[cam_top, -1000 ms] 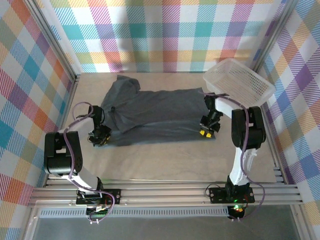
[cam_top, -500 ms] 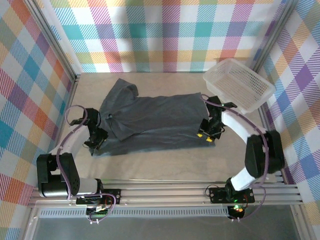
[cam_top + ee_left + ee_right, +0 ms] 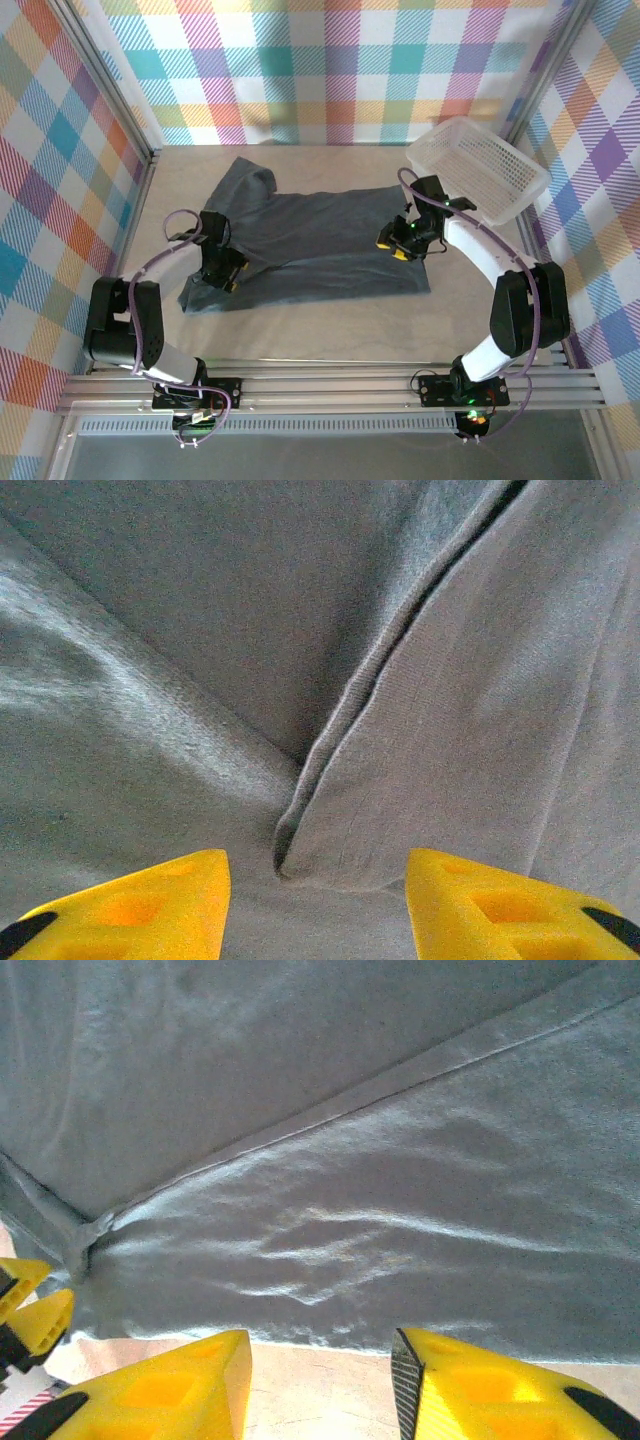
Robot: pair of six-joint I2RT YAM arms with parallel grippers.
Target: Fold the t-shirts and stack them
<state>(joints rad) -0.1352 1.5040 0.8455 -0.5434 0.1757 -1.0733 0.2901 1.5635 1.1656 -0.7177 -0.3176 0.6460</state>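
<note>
The dark charcoal-grey t-shirt (image 3: 320,240) lies spread flat across the middle of the table, collar end to the left and a sleeve at the far left. My left gripper (image 3: 228,276) hangs low over its left part. Its yellow fingers are open in the left wrist view, with a folded fabric edge (image 3: 330,780) between them and my left gripper (image 3: 316,855) holding nothing. My right gripper (image 3: 393,243) is over the shirt's right part. In the right wrist view my right gripper (image 3: 320,1338) is open above the shirt's hem (image 3: 330,1335), with nothing between its fingers.
A white perforated basket (image 3: 478,165) sits tilted at the back right, close behind the right arm. Bare beige table (image 3: 330,335) runs in front of the shirt. Checked walls enclose the table on three sides.
Both grippers have left the shirt's near edge and moved inward and farther back over the cloth. The shirt now lies flatter, with its near edge a little closer to the arms' bases.
</note>
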